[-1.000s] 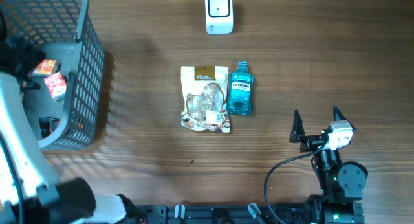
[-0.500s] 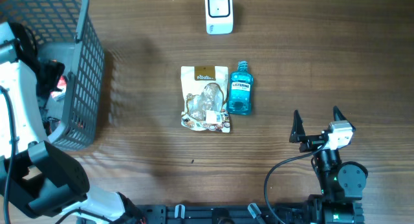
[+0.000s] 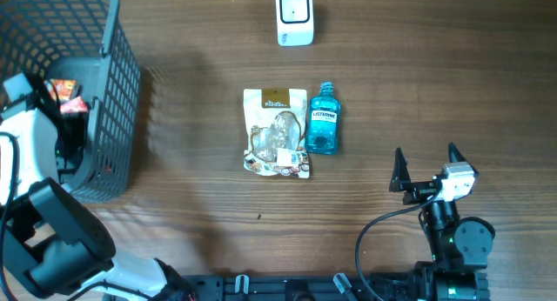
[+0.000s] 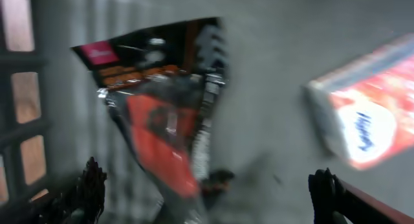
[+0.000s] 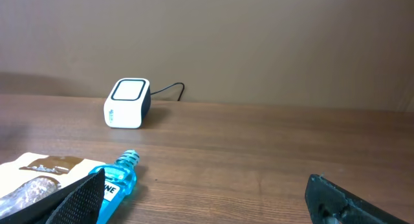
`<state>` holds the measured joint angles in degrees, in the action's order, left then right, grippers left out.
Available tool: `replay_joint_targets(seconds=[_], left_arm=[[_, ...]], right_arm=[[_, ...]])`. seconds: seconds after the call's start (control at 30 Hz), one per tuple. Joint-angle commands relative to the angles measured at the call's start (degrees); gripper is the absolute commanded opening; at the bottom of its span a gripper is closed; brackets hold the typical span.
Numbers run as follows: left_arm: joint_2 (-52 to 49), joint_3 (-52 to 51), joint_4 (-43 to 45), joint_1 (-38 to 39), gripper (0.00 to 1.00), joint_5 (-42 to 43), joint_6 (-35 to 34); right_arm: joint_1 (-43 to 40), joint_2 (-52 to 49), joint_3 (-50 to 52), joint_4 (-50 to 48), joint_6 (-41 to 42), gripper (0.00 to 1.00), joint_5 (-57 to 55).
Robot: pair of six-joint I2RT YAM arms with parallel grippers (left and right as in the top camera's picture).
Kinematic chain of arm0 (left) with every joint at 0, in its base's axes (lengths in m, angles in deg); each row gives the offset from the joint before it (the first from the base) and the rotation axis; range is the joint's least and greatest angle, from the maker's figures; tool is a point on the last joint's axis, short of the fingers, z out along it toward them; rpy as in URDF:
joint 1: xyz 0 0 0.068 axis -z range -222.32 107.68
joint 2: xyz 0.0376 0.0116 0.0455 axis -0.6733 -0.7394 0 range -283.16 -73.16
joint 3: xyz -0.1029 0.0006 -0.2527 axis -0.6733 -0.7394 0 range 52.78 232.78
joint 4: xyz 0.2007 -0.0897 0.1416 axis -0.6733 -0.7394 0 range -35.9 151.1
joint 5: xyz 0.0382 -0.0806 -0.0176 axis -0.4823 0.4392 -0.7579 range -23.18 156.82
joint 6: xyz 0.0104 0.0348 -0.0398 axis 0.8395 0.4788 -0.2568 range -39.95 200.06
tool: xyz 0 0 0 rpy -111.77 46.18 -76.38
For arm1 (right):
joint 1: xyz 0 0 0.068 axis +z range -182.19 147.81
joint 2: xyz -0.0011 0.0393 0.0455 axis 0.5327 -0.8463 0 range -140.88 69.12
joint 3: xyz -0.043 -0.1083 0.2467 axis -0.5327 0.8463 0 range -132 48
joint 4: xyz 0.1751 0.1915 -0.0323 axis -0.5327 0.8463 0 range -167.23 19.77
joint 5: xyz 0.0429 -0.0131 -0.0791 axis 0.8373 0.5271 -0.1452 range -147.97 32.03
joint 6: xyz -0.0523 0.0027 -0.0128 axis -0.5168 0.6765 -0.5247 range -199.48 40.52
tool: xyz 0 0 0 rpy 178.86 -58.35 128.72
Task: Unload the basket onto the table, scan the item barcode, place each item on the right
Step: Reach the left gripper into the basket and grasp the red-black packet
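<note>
We note the right gripper spread and empty, the nearer arm. Ahead and to its left lies the blue plastic mouthwash bottle, touching a tan snack pouch, its long axis running cap-first toward the white cube scanner. The left gripper, also spread, hangs in the grey mesh basket, well apart.

Left arm extends down into the basket; left hand has its fingers spread wide, gripping nothing. Right hand, well apart from the basket, likewise spread and empty.
</note>
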<state>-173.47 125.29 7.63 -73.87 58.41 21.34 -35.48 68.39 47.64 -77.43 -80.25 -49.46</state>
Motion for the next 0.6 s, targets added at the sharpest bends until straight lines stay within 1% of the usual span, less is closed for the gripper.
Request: replay_joint_targets(seconds=[0.0, 0.03, 0.13, 0.3, 0.43, 0.47, 0.57], left_arm=[[-0.33, -2.14, 1.22, -3.26, 1.00, 2.75, -1.79], [-0.33, -2.25, 1.79, -4.04, 1.00, 4.02, -1.77], [-0.33, -2.40, 2.73, -4.11, 1.00, 4.39, -1.75], [-0.46, -6.67, 7.50, -3.56, 0.91, 6.54, -1.77], [-0.70, -10.73, 12.41, -3.56, 0.91, 6.43, -1.75], [-0.70, -10.93, 12.72, -3.56, 0.89, 6.43, -1.75], [-0.70, -10.97, 13.18, -3.56, 0.77, 6.43, -1.75]], right_arm=[[0.22, 0.15, 0.04, -0.24, -0.57, 1.00, -0.39], [0.22, 0.15, 0.04, -0.24, -0.55, 1.00, -0.39], [0.22, 0.15, 0.04, -0.24, -0.57, 1.00, -0.39], [0.22, 0.15, 0.04, -0.24, -0.55, 1.00, -0.39], [0.22, 0.15, 0.04, -0.24, -0.55, 1.00, -0.39], [0.22, 0.15, 0.04, -0.24, -0.55, 1.00, -0.39], [0.22, 0.15, 0.04, -0.24, -0.55, 1.00, -0.39]])
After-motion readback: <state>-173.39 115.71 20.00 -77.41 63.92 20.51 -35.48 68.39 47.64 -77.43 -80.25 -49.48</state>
